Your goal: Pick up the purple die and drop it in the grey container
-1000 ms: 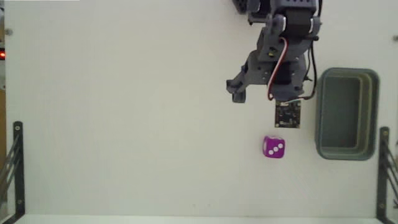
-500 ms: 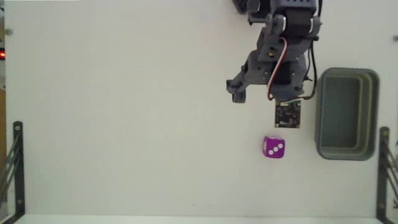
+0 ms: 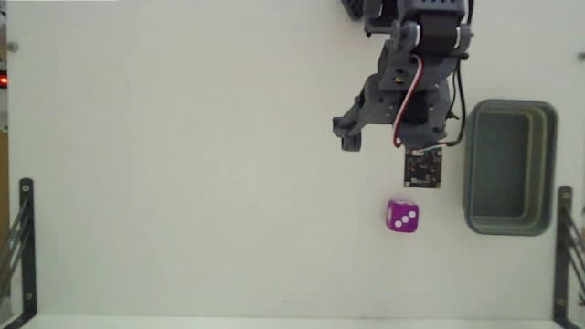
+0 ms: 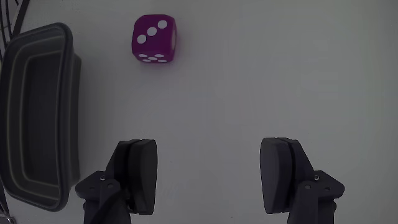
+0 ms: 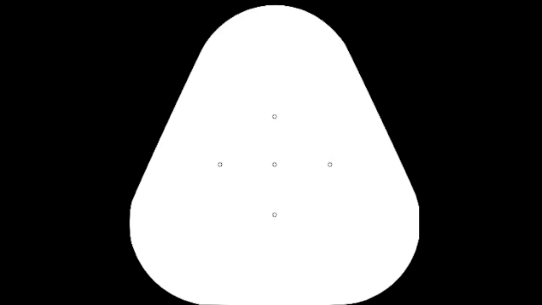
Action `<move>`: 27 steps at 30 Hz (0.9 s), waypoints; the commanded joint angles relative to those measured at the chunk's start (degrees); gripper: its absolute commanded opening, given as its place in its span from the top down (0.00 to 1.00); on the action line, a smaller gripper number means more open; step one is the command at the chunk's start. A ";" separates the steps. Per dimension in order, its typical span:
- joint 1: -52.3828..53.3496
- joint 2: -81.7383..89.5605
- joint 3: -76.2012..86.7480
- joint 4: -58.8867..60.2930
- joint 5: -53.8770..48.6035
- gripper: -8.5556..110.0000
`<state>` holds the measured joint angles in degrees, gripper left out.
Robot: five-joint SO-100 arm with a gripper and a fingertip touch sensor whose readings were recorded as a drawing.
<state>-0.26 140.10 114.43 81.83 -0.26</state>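
purple die point(image 3: 402, 217) is sitting on the white table point(image 3: 183, 183) with nothing touching it. in the fixed view it is showing three white dots on top. in the wrist view the die point(image 4: 154, 38) is sitting near the top of the picture, a little away from the long side of the grey container point(image 4: 37, 112).

measured from the die in the fixed view, the grey container point(image 3: 509, 167) is lying off to the right and a bit higher, near but not touching. its hollow is looking empty.

the arm point(image 3: 411, 73) is hanging above the die in the fixed view, and the small dark camera board point(image 3: 423, 168) is sitting just above the die in that picture.

the gripper point(image 4: 208, 177) is standing wide open in the wrist view, with only bare table between its two dark fingers point(image 4: 140, 174). it is holding nothing. the die is lying well ahead of the fingers and off toward the left one, not between them.

so i am thinking the job is only at the reaching step, and the pick up is not yet done. next, the gripper is going to need to go forward and a little to the left, so the die is sitting right between the fingers. then it needs to go low and squeeze on two flat sides. the die is small with round corners, so a crooked squeeze may be making it pop out.
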 commanded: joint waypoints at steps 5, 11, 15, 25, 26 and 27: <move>0.26 2.02 0.12 0.13 0.26 0.00; 0.26 2.02 0.12 0.13 0.26 0.00; 0.26 2.02 0.12 0.13 0.26 0.00; -0.97 2.02 0.12 0.13 0.26 0.00; -1.44 2.02 0.12 0.13 0.26 0.00; -1.76 2.02 0.12 0.13 0.26 0.00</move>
<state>-0.35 140.10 114.43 81.83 -0.26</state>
